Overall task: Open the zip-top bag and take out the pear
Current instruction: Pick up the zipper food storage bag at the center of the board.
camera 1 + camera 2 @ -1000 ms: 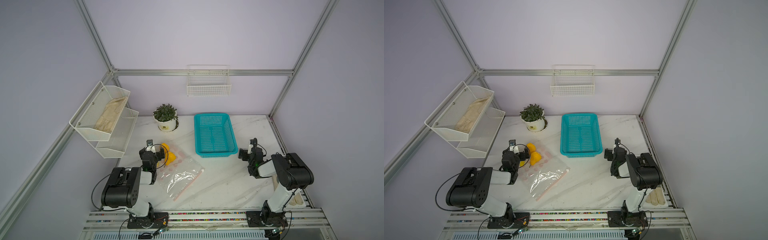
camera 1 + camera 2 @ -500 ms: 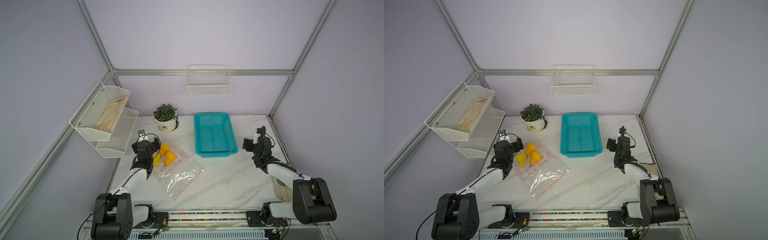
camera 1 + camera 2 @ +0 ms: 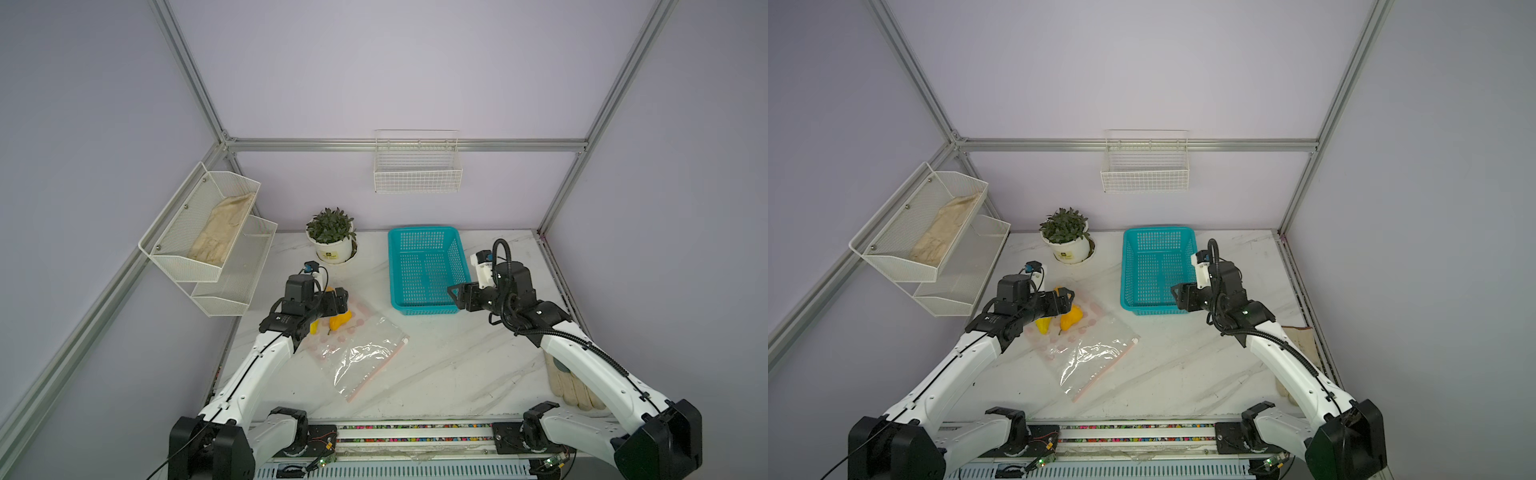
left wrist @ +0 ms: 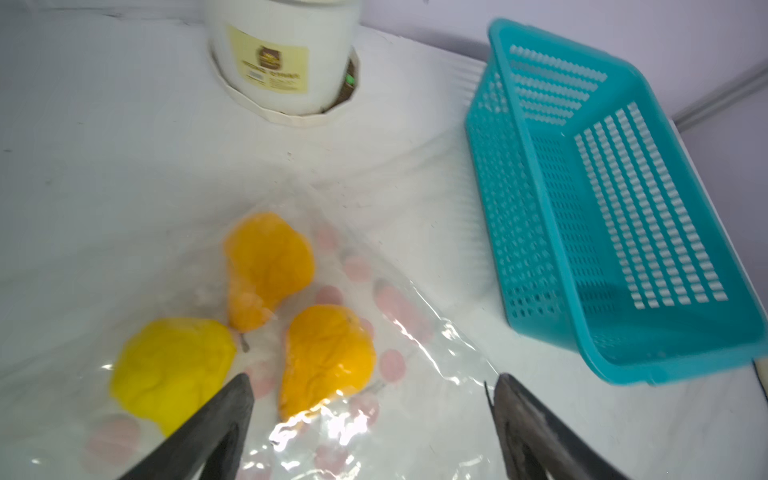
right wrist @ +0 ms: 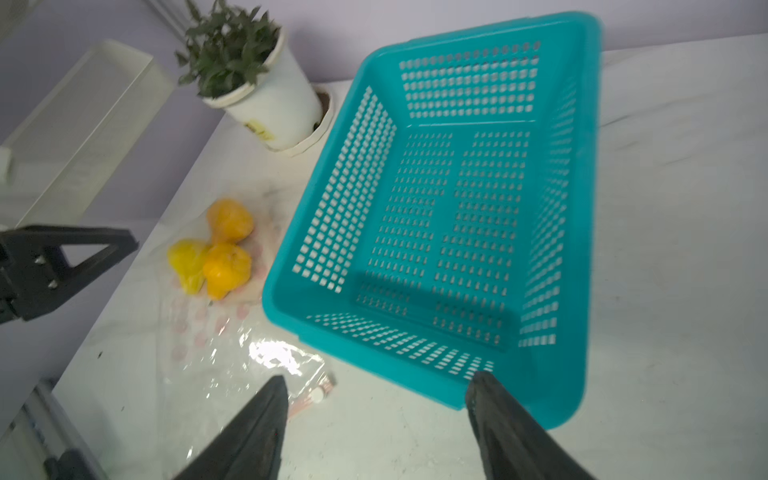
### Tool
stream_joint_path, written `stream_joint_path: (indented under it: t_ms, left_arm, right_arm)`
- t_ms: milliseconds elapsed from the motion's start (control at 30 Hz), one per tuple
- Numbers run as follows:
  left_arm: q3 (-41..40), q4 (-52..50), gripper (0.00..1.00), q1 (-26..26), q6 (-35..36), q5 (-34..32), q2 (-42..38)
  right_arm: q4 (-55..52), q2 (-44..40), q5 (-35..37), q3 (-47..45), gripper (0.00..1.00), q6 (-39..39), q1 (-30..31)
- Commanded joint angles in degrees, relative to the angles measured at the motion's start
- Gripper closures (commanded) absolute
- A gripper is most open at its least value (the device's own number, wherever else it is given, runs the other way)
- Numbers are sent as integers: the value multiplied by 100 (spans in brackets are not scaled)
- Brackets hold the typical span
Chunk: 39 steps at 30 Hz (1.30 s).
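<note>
The clear zip-top bag (image 3: pixel 357 353) (image 3: pixel 1088 353) lies flat on the marble table, its pink zip strip toward the front right and the white slider (image 3: pixel 405 340) (image 5: pixel 318 397) at the strip's far end. Three pears lie inside its back-left corner: a yellow pear (image 4: pixel 170 370) and two orange pears (image 4: pixel 270 266) (image 4: pixel 328 353). My left gripper (image 3: pixel 343 297) (image 4: pixel 370 382) hovers open just above the pears, touching nothing. My right gripper (image 3: pixel 453 293) (image 5: pixel 376 380) hangs open and empty over the near corner of the basket, apart from the bag.
A teal plastic basket (image 3: pixel 390 266) (image 5: pixel 282 291) stands empty right of the bag. A potted plant (image 3: pixel 332 245) sits behind the pears. A white mesh rack (image 3: pixel 216 232) hangs on the left wall, a wire basket (image 3: pixel 417 174) on the back wall. Beige gloves (image 3: pixel 573 390) lie front right.
Both arms have risen and moved inward over the table. The left gripper came over the pears; the right moved to the basket's near corner. The bag has not moved.
</note>
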Motion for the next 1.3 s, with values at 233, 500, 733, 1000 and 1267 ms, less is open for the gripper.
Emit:
stream_joint_path:
  t_ms: [233,500,733,1000,1267]
  left_arm:
    - [583,-1617,19,-2565,1288,-1794,-24]
    - [1302,-3286,20,-4191,-252,-3107,1646]
    - [1401,-3890,26,-4680,-1260,-2866,2853]
    - [872,-3608,35,-4776,-1584,-2825,3043]
    - [594,-3144,44,-4761,-1463,-2762,3312]
  right_arm:
    - [-524,446,631,304,25,-1335,33]
    - [-509,692,778,341,23,-1463,35]
    - [-252,629,809,285,22,-1479,38]
    - [-191,604,817,274,22,-1437,39]
    - [-230,597,839,275,22,-1457,37]
